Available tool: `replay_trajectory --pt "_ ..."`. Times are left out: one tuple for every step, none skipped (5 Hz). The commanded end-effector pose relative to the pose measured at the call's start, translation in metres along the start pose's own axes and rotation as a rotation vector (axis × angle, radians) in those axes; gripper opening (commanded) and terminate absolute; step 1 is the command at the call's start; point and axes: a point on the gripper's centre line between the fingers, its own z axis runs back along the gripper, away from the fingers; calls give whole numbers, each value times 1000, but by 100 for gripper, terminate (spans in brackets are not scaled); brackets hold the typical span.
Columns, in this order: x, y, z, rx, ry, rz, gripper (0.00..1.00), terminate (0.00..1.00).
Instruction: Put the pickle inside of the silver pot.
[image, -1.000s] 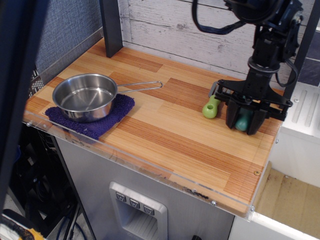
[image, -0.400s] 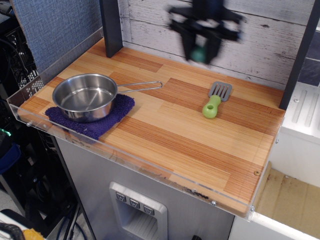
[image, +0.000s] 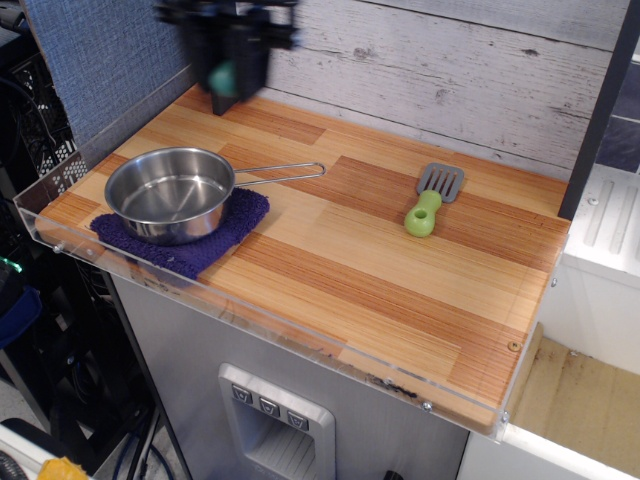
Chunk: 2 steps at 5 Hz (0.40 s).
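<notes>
The silver pot (image: 168, 193) sits on a purple cloth at the left of the wooden counter, its wire handle pointing right. It holds nothing. My gripper (image: 227, 82) is high above the back left of the counter, behind and above the pot, blurred by motion. It is shut on the pickle (image: 222, 78), whose teal-green body shows between the dark fingers.
A purple cloth (image: 190, 235) lies under the pot. A grey spatula with a lime-green handle (image: 428, 205) lies at the back right. A dark post (image: 222, 95) stands at the back left. A clear acrylic lip (image: 250, 320) runs along the front edge.
My gripper rose from the right end of the counter with the pickle and swept left along the back wall. It now hangs above the area behind the pot.
</notes>
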Motion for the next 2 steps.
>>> replay_trajectory --pt "-40 41 -11 43 -40 27 0 0" --pt "-39 53 -38 61 -1 32 0 0"
